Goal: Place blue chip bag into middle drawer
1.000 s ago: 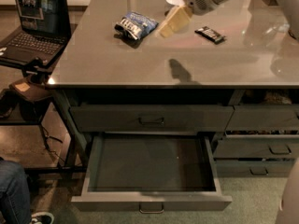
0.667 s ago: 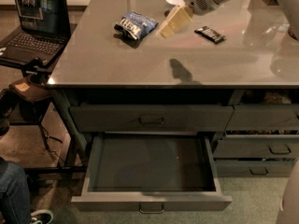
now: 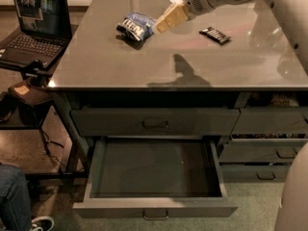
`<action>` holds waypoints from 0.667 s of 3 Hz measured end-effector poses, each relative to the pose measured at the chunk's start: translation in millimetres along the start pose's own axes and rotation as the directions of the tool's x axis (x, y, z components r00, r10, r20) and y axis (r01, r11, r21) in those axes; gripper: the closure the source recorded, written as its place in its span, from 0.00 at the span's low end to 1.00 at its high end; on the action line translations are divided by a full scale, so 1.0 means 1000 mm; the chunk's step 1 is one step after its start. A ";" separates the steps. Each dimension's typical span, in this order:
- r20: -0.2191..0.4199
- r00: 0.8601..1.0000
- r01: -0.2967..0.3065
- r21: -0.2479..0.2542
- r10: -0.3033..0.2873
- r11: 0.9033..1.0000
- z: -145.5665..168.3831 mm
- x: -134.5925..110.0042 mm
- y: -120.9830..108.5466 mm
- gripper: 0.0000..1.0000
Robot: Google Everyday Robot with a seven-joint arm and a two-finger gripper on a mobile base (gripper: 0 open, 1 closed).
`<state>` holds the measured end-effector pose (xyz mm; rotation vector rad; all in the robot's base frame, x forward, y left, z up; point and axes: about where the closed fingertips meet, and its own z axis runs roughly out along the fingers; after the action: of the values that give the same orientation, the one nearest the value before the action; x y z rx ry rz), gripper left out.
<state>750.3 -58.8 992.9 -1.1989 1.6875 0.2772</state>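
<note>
The blue chip bag [image 3: 136,25] lies crumpled on the grey countertop [image 3: 144,66], towards the back left of centre. My gripper [image 3: 160,27] hangs over the counter just right of the bag, its tan fingers [image 3: 169,18] pointing down-left with the tips almost at the bag's right end. The middle drawer [image 3: 155,169] is pulled out below the counter, its dark floor bare, with a small curved handle [image 3: 155,214] on its front.
A slim black candy bar wrapper [image 3: 214,35] lies right of the gripper. A closed top drawer [image 3: 154,122] sits above the open one, narrower drawers [image 3: 269,153] to the right. A laptop [image 3: 36,20] stands on a side stand at left. A person's leg and shoe [image 3: 19,211] show at bottom left.
My gripper has moved left a little towards the chip bag. The bag, the wrapper and the drawer have not moved.
</note>
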 end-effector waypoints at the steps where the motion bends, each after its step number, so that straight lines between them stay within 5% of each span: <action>1: 0.000 1.000 0.000 -0.001 0.000 1.000 0.000 0.000 0.000 0.00; 2: 0.021 0.999 -0.034 0.043 0.033 0.999 0.020 0.002 -0.008 0.00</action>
<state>768.6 -50.9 984.5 -1.1334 1.6890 0.2714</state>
